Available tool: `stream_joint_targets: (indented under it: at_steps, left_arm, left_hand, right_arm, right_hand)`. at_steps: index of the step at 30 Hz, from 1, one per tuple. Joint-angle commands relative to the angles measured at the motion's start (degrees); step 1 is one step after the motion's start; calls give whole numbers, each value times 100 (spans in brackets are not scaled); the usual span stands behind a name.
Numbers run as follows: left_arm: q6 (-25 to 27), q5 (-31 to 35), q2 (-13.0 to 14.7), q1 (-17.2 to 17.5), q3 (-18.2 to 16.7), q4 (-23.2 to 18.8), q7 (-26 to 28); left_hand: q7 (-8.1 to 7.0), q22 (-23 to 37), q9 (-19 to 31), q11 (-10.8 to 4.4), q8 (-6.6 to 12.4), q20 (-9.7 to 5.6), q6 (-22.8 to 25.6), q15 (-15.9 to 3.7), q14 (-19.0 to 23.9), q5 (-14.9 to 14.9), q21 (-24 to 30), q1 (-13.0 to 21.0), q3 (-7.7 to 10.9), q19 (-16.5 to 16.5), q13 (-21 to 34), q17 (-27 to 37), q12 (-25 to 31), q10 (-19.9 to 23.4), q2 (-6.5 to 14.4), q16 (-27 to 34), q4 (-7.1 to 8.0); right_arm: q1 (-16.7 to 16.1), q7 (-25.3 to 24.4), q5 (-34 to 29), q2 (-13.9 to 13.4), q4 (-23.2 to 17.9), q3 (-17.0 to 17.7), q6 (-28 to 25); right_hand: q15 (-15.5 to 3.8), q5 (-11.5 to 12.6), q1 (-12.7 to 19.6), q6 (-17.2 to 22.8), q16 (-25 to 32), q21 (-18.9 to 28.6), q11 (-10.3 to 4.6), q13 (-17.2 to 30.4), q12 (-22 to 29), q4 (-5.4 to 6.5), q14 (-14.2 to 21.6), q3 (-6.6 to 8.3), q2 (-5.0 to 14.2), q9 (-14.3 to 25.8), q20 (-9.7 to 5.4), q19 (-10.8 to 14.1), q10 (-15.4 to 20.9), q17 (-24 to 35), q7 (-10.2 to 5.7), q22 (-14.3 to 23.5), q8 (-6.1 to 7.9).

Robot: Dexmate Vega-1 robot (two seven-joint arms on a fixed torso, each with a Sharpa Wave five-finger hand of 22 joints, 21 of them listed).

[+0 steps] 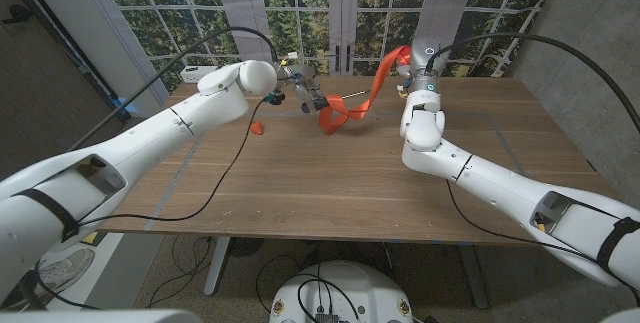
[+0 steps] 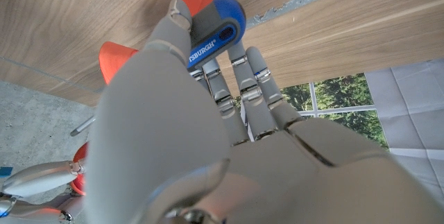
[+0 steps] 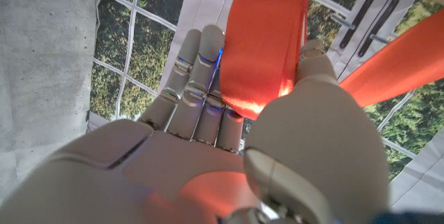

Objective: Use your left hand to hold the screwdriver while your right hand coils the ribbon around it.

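While the left hand [image 1: 292, 81] grips the screwdriver [image 2: 216, 28] above the far part of the wooden counter [image 1: 330, 178], its fingers [image 2: 236, 89] are curled around the blue and grey handle, with the thumb laid across it in the left wrist view. From the head view, the tool's thin metal shaft points out toward the right hand, clear of the counter. Orange ribbon [image 1: 372, 91] hangs bunched at the shaft beside the left hand and then rises in a slanting band to the right hand [image 1: 415, 63], which is raised over the far right part of the counter. In the right wrist view, that hand holds the ribbon's roll between thumb and fingers [image 3: 198, 78], the loose band running off behind the thumb while the other fingers stand nearly straight behind it. A small orange piece [image 1: 259, 128] lies on the counter below the left hand, near a black cable [image 1: 225, 168] trailing across the wood.
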Motion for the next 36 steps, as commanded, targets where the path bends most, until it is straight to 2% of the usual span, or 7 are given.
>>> stream_joint_targets:
  at_steps: [1, 4, 6, 15, 21, 23, 36]
  left_arm:
    - [-18, 188, -56, -34, 148, 161, -147]
    - [-58, 137, -81, -42, 142, 229, -219]
    - [-25, 229, -81, -37, 181, 211, -197]
    - [-28, 380, -127, -47, 282, 293, -287]
    - [-66, 481, -160, -52, 359, 353, -339]
    - [-129, 439, -185, -82, 371, 428, -427]
    - [-383, 586, -286, -156, 505, 669, -523]
  left_hand:
    - [-8, 22, 32, -38, 32, -21, 75, -1452, 969, 29, 6, 700, 161, -7, 15, 1120, 36, 30, 906, 37, 110]
    - [-19, 22, 32, -39, 35, -25, 84, -1452, 974, 28, 6, 697, 160, -7, 10, 1124, 40, 42, 903, 40, 110]
    - [-10, 22, 32, -42, 37, -27, 92, -1453, 958, 26, 6, 694, 158, -6, 4, 1108, 41, 47, 901, 23, 109]
    - [-6, 22, 33, -48, 40, -32, 107, -1452, 993, 23, 5, 687, 159, -3, 17, 1118, 55, 52, 907, 38, 111]
    - [-7, 22, 33, -57, 40, -45, 108, -1452, 993, 21, 3, 683, 158, -6, 11, 1118, 51, 48, 903, 34, 108]
    - [-8, 22, 33, -50, 40, -47, 109, -1452, 990, 21, 2, 681, 158, -6, 6, 1111, 51, 55, 906, 28, 110]
    - [-21, 22, 34, -56, 38, -53, 106, -1452, 1001, 16, -1, 668, 156, -5, -7, 1100, 45, 53, 906, 20, 113]
  right_arm:
    - [-191, 405, -19, -208, -62, -127, -77]
    - [-251, 439, 34, -230, -61, -96, -63]
    - [-195, 593, -76, -249, -19, -228, -178]
    - [-195, 1216, 36, -435, -117, -367, -178]
    - [-123, 1955, 322, -638, -301, -434, -96]
    - [-21, 2446, 502, -764, -385, -491, -8]
    - [-33, 2679, 858, -770, -337, -494, -27]
  right_hand:
    - [-417, 15, 1243, 65, 0, -25, -196, 1407, -5, 15, 256, -38, 1281, 23, -126, -21, 263, 6, 12, 9, 21]
    - [-422, 14, 1246, 72, -2, -22, -174, 1405, -7, 12, 254, -43, 1278, 18, -128, -15, 266, -7, 23, 8, 19]
    - [-418, 14, 1246, 64, 6, -24, -189, 1410, -9, 12, 256, -46, 1278, 20, -132, -24, 257, -2, 20, 8, 16]
    - [-425, 11, 1243, 62, -43, -39, -172, 1430, -23, 12, 189, -68, 1266, 4, -141, -71, 213, -76, 11, 8, 2]
    - [-417, 8, 1244, 50, -28, -38, -170, 1403, -44, 13, 190, -80, 1272, 5, -142, -87, 219, -85, 10, 10, -5]
    - [-421, 5, 1243, 44, -14, -38, -174, 1411, -46, 12, 212, -89, 1269, -4, -145, -99, 210, -95, 13, 11, -15]
    - [-425, -6, 1259, 37, -101, -15, -128, 1365, -93, 3, 144, -123, 1269, -7, -127, -108, 213, -318, 37, 14, -31]
